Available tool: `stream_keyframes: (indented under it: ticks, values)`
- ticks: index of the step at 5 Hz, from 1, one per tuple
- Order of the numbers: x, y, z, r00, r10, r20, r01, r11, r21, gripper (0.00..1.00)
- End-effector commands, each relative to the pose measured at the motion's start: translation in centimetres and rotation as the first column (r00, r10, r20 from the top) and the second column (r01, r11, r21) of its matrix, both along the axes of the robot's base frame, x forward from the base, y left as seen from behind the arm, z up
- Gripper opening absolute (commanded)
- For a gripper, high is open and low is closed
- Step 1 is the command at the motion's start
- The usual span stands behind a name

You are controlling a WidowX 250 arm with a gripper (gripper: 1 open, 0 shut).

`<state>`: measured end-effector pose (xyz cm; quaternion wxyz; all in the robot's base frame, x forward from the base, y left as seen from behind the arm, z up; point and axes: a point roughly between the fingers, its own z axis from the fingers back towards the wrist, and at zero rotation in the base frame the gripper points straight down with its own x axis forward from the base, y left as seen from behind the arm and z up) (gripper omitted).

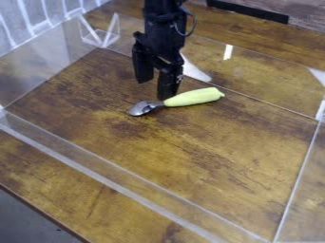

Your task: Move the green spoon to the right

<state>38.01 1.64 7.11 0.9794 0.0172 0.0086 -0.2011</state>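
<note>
Though low over green spoon [177, 100], hand [154, 77] vertical, fingers wide apart, w/ nothing held.

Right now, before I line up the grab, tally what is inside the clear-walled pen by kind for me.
Spoons: 1, the green spoon with a thick yellow-green plastic handle and silver metal bowl, lying on the brown wooden tabletop.
Grippers: 1, the black robot gripper, jaws open, holding nothing.
Total: 2
</note>
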Motion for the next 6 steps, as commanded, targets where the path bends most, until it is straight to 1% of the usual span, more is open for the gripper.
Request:
stream_keyframes:
  ticks: [1, 3, 4, 5, 6]
  values:
    - [0.3, 0.9, 3.1, 0.995, -0.044, 0.09, 0.043, 0.999, 0.006, 1.0]
    - [0.6, 0.6, -0.8, 0.997, -0.046, 0.062, 0.048, 0.998, -0.035, 1.0]
    - [0.7, -0.5, -1.5, 0.999, 0.009, 0.048, -0.007, 0.999, -0.053, 1.0]
    - [0.8, -1.4, -1.4, 0.997, 0.068, 0.045, -0.065, 0.996, -0.059, 0.0]
    - [1.0, -2.3, -1.0, 0.991, 0.124, 0.045, -0.121, 0.991, -0.06, 0.0]
